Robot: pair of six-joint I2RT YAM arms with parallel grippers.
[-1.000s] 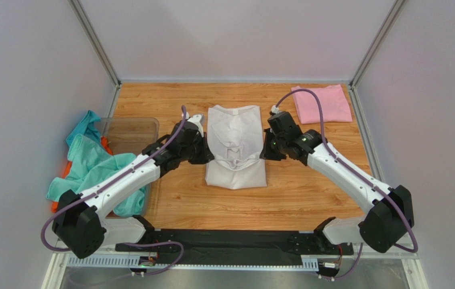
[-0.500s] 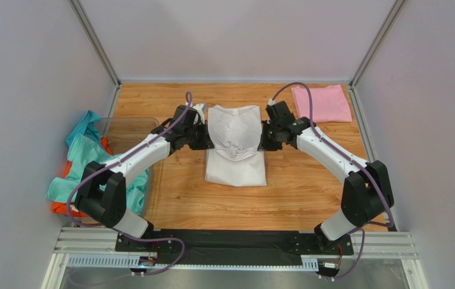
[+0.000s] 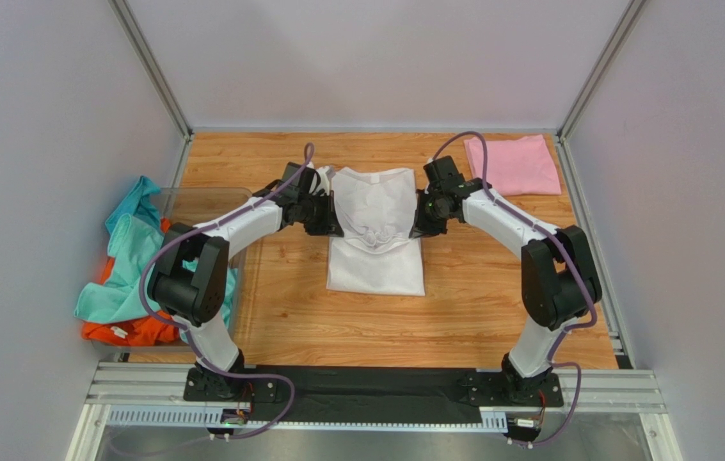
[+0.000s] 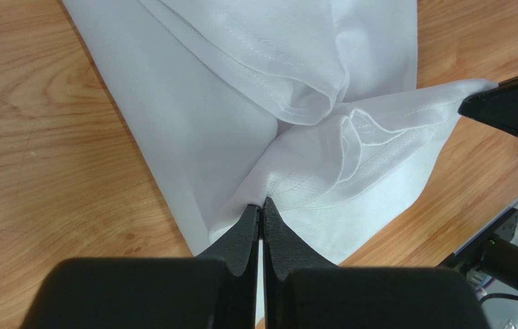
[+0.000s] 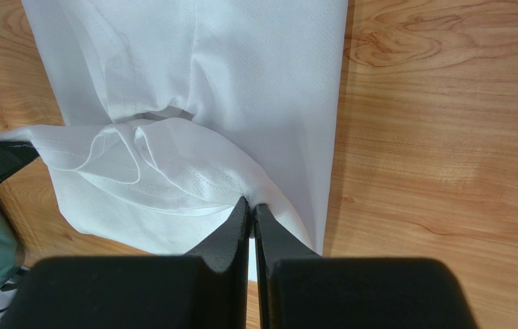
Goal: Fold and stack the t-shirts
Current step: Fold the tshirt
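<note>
Clamping the white t-shirt (image 3: 376, 269) at the centre of the table (image 3: 491, 307), left gripper (image 4: 260, 205) pinching its nine-o'clock edge, right gripper (image 5: 251, 203) pinching three o'clock; leaving the pink t-shirt (image 3: 513, 164) lying at one o'clock.

From my screen I see a wooden table (image 3: 491, 307) with warm grain, boxed in by plain grey walls (image 3: 376, 58) on three sides. A clear plastic bin (image 3: 210, 202) sits at its left edge. A slotted metal rail (image 3: 616, 392) runs along the near side, off the wood
</note>
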